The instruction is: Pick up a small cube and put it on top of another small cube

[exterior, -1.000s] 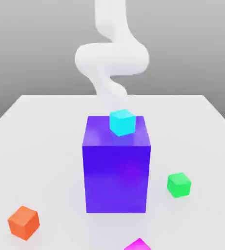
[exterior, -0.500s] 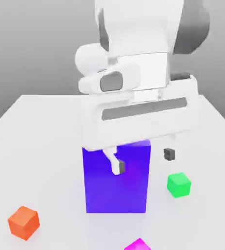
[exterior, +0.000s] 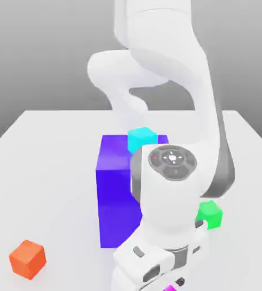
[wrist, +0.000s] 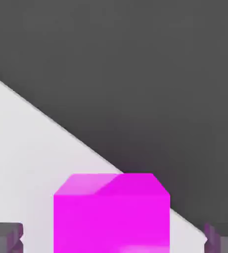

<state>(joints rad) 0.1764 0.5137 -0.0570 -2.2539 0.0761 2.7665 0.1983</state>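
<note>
The small cube [wrist: 112, 212] is glossy magenta and rests on the white table near its edge. In the exterior view only a sliver of this cube [exterior: 170, 289] shows, under the hand at the front of the table. My gripper [wrist: 113, 238] straddles it. One dark fingertip [wrist: 4, 237] stands off one side and the other fingertip [wrist: 224, 238] off the opposite side. A gap shows between each fingertip and the cube's faces, so the jaws are open around it and not touching. In the exterior view the gripper [exterior: 173, 283] hangs low below the white wrist.
A big blue-purple block [exterior: 115, 193] stands mid-table with a cyan cube [exterior: 141, 138] on top. A green cube [exterior: 211, 213] sits at the exterior view's right, partly behind the arm. An orange cube [exterior: 27, 258] lies front left on the white table [exterior: 42, 165].
The arm has swung down from in front of the blue block to the table's front edge. The hand now sits low over the magenta cube.
</note>
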